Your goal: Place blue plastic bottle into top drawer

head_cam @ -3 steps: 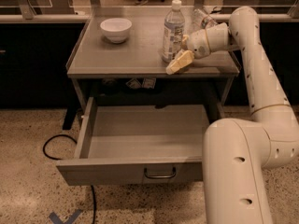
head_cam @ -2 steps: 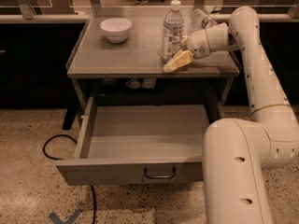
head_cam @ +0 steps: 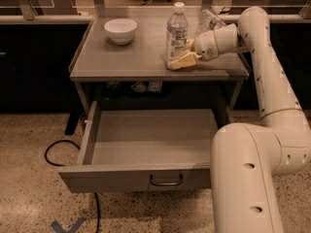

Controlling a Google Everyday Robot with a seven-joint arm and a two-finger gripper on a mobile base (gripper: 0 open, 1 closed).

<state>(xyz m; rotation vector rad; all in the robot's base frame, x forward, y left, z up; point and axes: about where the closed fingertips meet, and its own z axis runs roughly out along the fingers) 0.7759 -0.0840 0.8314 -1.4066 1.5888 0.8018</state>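
The gripper (head_cam: 179, 58) sits low on the table (head_cam: 121, 62), pressed up against the base of the blue plastic bottle (head_cam: 177, 28) on its right side; from here I can't tell whether it is gripping the bottle or open around it. The bottle stands upright near the table's front right, white cap on. A smaller clear bottle (head_cam: 210, 19) lies behind the arm (head_cam: 262, 62), and a white bowl (head_cam: 120, 30) sits well apart at the back left. Below, the top drawer (head_cam: 136, 177) is pulled right out, its handle (head_cam: 166, 181) facing me. A black cable (head_cam: 53, 152) loops on the floor beside it.
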